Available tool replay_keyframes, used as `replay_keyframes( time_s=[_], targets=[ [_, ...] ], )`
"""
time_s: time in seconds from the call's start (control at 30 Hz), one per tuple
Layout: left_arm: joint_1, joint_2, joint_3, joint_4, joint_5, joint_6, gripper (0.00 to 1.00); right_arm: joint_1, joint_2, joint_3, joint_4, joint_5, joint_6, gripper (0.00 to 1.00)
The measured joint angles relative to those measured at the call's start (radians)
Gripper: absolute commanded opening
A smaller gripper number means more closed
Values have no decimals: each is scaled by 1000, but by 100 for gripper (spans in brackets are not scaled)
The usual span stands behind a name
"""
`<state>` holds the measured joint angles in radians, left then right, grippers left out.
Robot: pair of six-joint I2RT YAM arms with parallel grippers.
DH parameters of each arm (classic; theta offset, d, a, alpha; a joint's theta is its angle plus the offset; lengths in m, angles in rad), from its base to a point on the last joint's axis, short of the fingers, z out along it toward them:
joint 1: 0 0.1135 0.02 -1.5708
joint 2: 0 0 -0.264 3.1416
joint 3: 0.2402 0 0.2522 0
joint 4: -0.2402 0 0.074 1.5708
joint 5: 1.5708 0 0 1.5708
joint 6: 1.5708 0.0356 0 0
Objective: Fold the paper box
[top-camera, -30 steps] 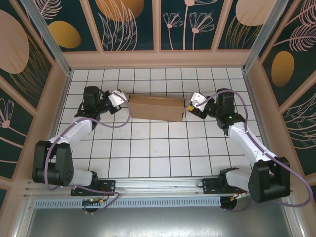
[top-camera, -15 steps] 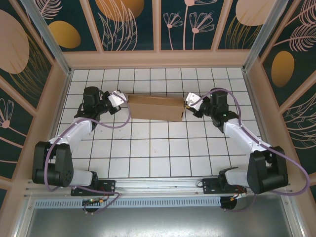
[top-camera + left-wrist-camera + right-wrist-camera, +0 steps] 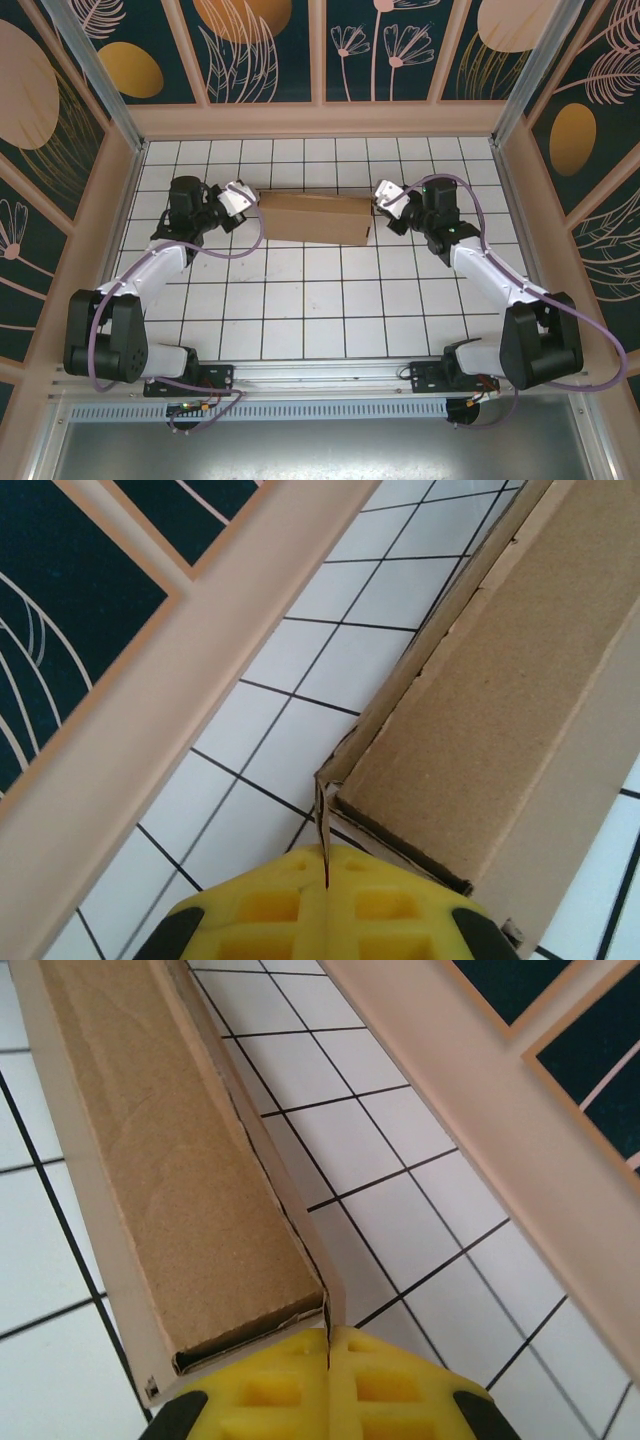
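Observation:
The paper box (image 3: 315, 218) is a brown cardboard mailer lying on the white tiled floor towards the back, its long side running left to right. My left gripper (image 3: 250, 200) is at the box's left end. In the left wrist view its yellow fingers (image 3: 270, 900) are shut on a thin upright cardboard flap at the corner of the box (image 3: 500, 700). My right gripper (image 3: 380, 197) is at the right end. Its yellow fingers (image 3: 400, 1390) are shut on the edge of the back wall of the box (image 3: 170, 1160), next to an open gap in that end.
A wooden ledge (image 3: 320, 120) runs along the back of the cell a couple of tiles behind the box, and shows close by in both wrist views (image 3: 150, 710) (image 3: 500, 1130). Wooden side walls (image 3: 90, 230) flank the floor. Open tiles (image 3: 320, 300) lie in front of the box.
My right gripper moved left to the box's right end and shut on its back corner edge. The left gripper and the box have stayed in place.

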<state>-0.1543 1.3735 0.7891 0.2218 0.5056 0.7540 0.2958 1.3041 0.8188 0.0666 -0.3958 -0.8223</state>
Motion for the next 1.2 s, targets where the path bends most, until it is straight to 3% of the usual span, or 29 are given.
replay_keyframes(
  time_s=[0.43, 0.73, 1.2],
  targets=[
    [-85, 27, 109, -178, -109, -344, 0, 43, 41, 39, 25, 137, 249, 0],
    [-108, -28, 111, -234, -274, -679, 0, 94, 50, 87, -29, 161, 390, 0],
    [-124, -25, 230, -400, -288, -1094, 0, 109, 156, 298, -252, 248, 729, 0]
  ],
)
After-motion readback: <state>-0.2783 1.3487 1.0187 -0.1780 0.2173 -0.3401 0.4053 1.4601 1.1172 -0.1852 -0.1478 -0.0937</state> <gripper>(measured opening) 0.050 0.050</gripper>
